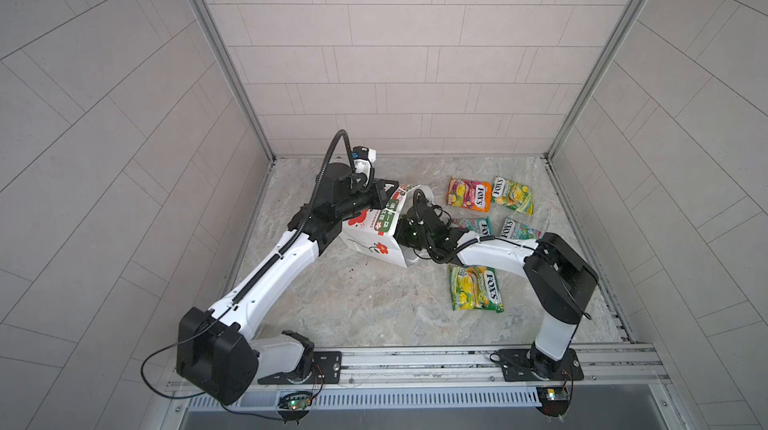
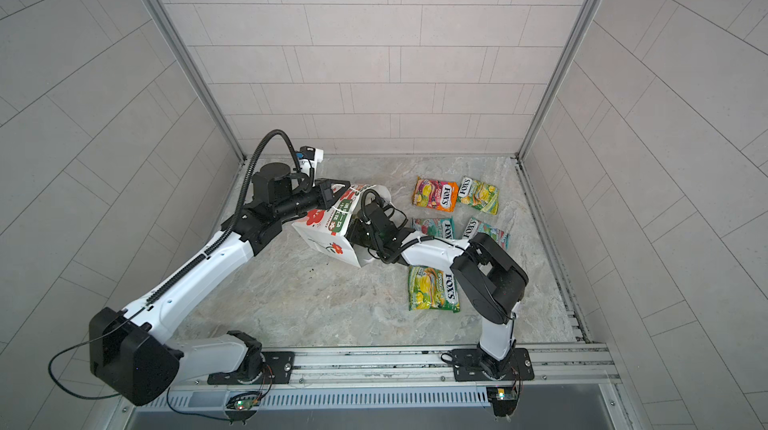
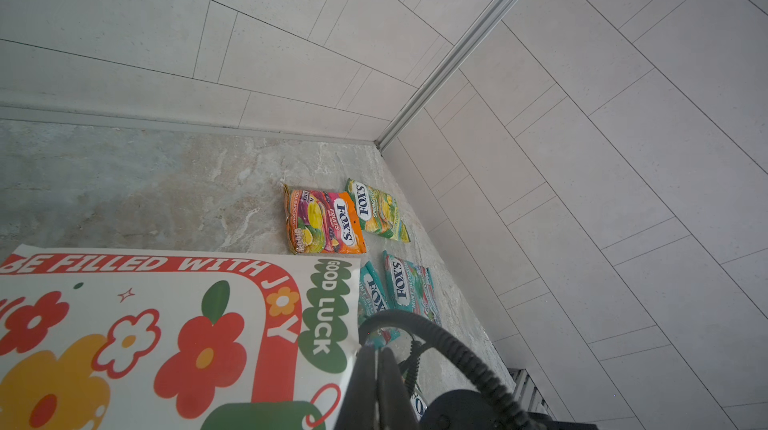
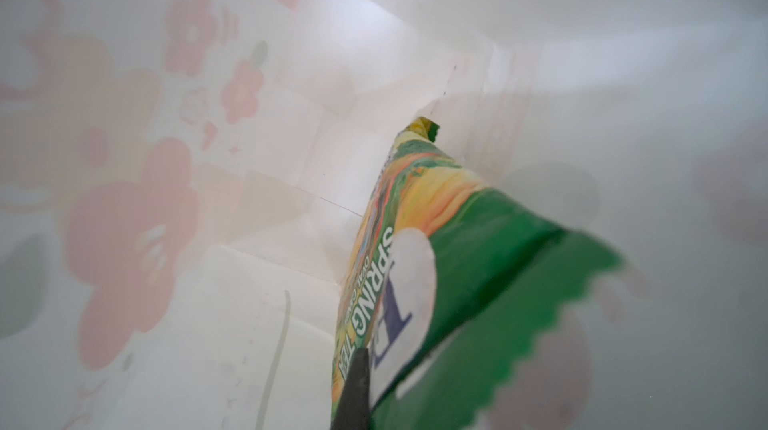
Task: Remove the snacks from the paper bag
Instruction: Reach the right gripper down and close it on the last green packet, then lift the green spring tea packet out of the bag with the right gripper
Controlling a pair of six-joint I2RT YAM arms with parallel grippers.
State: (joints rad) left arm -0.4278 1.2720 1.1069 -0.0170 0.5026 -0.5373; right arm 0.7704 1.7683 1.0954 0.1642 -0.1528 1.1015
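Observation:
The white paper bag (image 1: 370, 241) (image 2: 324, 241) lies on its side, mouth toward the right arm. My left gripper (image 1: 384, 195) (image 3: 380, 365) is shut on the rim of the bag (image 3: 166, 324). The right gripper (image 1: 405, 236) reaches into the mouth, its tips hidden in both top views. Inside the bag, the right gripper (image 4: 368, 359) is shut on a green-yellow snack (image 4: 415, 262); only one dark finger (image 4: 353, 390) shows. Out on the table lie an orange-pink snack (image 1: 468, 194) (image 3: 322, 220), a green-yellow one (image 1: 512, 195), two teal ones (image 1: 473, 225) (image 1: 519, 229) and another green-yellow one (image 1: 476, 287).
Tiled walls close the marble table (image 1: 353, 303) at the back and on both sides. The right forearm (image 1: 494, 251) crosses over the teal packets. A metal rail (image 1: 415, 359) with both arm bases runs along the front edge.

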